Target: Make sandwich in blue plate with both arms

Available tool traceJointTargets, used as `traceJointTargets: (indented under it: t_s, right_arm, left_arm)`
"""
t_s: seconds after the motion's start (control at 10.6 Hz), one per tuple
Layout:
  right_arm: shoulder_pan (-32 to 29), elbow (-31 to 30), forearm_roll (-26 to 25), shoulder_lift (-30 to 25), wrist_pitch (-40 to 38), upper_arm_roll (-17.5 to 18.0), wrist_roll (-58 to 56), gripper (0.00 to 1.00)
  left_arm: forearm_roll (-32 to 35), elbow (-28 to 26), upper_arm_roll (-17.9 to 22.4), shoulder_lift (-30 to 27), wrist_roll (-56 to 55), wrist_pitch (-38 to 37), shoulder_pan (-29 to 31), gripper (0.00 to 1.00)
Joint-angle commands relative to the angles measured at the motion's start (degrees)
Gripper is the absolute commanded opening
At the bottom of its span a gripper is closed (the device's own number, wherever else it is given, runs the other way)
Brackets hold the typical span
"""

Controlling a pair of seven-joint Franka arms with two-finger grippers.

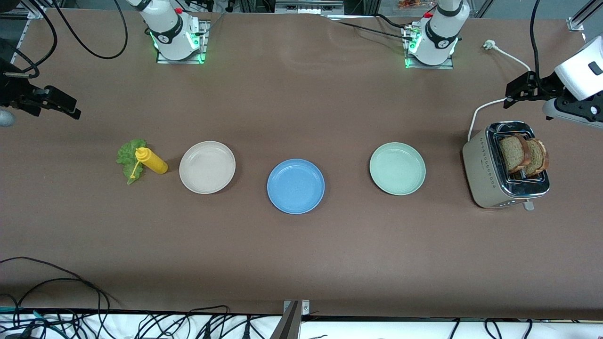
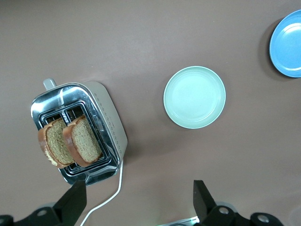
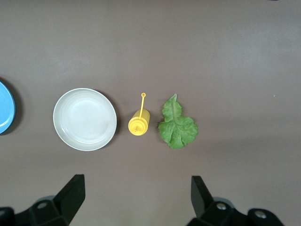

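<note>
Hovering released, the left claw [image 2: 138, 200] is hanging over the toaster [image 1: 490, 176] holding two stiff, crumbly bread slices [image 1: 523, 153], best pinched by their crusts; the right claw [image 3: 136, 200], also released, is waiting above the limp lettuce leaf [image 3: 177, 125]; the blue plate [image 1: 296, 186] is sitting mid-counter.

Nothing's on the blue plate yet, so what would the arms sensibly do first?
Probably the left gripper, open above the toaster, should drop onto a bread slice standing in its slots. The blue plate is bare, and bread goes down first. The right gripper hangs open near the lettuce leaf.
</note>
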Motion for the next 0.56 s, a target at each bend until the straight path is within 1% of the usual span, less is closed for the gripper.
traceJointTargets:
  t_s: [0.0,0.09,0.47]
  right_arm:
    - [-0.3,0.9,0.6,-0.1,-0.3,0.1,-0.3,1.00]
    - [-0.3,0.9,0.5,0.0,-0.1,0.1,-0.3,1.00]
    - [-0.3,0.9,0.5,0.0,-0.1,0.1,-0.3,1.00]
  left_arm:
    - [-1.1,0.7,-0.3,0.1,-0.4,-0.7,0.2,1.00]
    - [-1.1,1.6,-0.3,0.2,-0.5,-0.7,0.2,1.00]
    - [-1.2,1.4,-0.1,0.2,-3.2,-0.8,0.4,1.00]
